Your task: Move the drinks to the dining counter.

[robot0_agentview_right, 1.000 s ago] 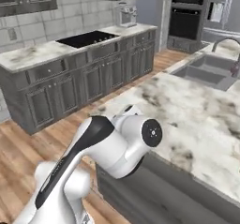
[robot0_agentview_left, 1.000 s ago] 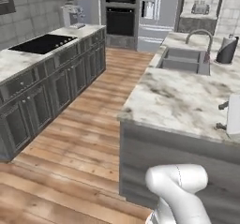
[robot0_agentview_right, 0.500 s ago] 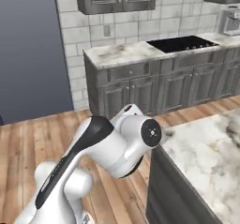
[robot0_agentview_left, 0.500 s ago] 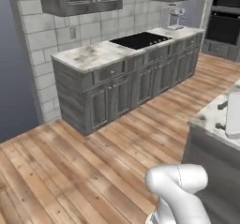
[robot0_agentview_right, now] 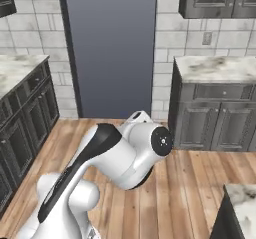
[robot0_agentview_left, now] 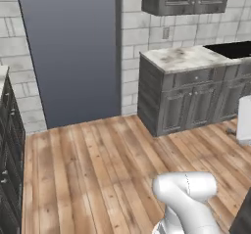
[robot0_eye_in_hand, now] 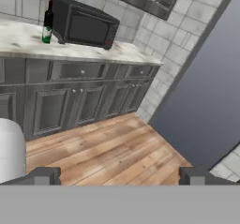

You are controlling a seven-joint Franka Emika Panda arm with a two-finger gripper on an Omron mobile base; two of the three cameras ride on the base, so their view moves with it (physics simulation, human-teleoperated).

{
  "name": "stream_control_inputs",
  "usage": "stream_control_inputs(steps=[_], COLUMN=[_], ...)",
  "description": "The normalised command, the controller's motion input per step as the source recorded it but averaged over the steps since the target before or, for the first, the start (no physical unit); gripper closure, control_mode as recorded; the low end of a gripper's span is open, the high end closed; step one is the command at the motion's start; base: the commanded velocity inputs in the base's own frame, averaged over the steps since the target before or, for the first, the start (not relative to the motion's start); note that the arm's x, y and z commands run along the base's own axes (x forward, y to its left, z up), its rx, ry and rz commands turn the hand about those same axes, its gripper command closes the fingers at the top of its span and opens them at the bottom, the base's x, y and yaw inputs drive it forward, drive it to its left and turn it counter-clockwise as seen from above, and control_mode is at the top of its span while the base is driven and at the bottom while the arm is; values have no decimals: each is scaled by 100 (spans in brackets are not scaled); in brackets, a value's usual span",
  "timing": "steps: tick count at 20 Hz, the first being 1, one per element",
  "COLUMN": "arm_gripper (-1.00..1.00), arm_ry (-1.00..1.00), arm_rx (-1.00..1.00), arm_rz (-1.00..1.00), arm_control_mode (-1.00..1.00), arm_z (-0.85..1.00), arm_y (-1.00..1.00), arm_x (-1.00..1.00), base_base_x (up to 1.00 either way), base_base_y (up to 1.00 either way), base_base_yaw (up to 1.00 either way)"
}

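In the hand view a small green-and-white carton (robot0_eye_in_hand: pixel 47 31) stands on a marble counter (robot0_eye_in_hand: pixel 28 42) under grey cabinets, just left of a black microwave (robot0_eye_in_hand: pixel 84 26). It is far ahead of my gripper (robot0_eye_in_hand: pixel 119 175), whose fingertips (robot0_eye_in_hand: pixel 43 176) stand wide apart with nothing between them. A corner of the dining counter (robot0_agentview_right: pixel 242 195), with its marble top, shows at the lower right of the right base view. A dark bottle stands right beside the carton.
A tall blue-grey wall panel (robot0_agentview_left: pixel 68 52) stands ahead across the wooden floor (robot0_agentview_left: pixel 98 169). A marble-topped grey cabinet run (robot0_agentview_left: pixel 191 57) lies to its right, and dark cabinets (robot0_agentview_right: pixel 20 118) to its left. My arm (robot0_agentview_right: pixel 125 153) is folded over the base.
The whole picture has swung: the base has turned left. The island and cooktop run have slid off to the right, and the blue-grey panel now fills the middle. The gripper stays open.
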Motion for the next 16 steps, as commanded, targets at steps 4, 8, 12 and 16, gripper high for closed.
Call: stream_control_inputs(steps=[4,8,12,16], arm_gripper=[-100,-100,-100,-100], arm_ry=[0,0,0,0], arm_rx=[0,0,0,0], arm_rz=[0,0,0,0], arm_control_mode=[100,100,100,100], arm_z=[0,0,0,0], arm_y=[0,0,0,0], arm_x=[0,0,0,0], base_base_x=[5,6,5,22], base_base_y=[34,33,29,26], base_base_yaw=[71,71,71,69])
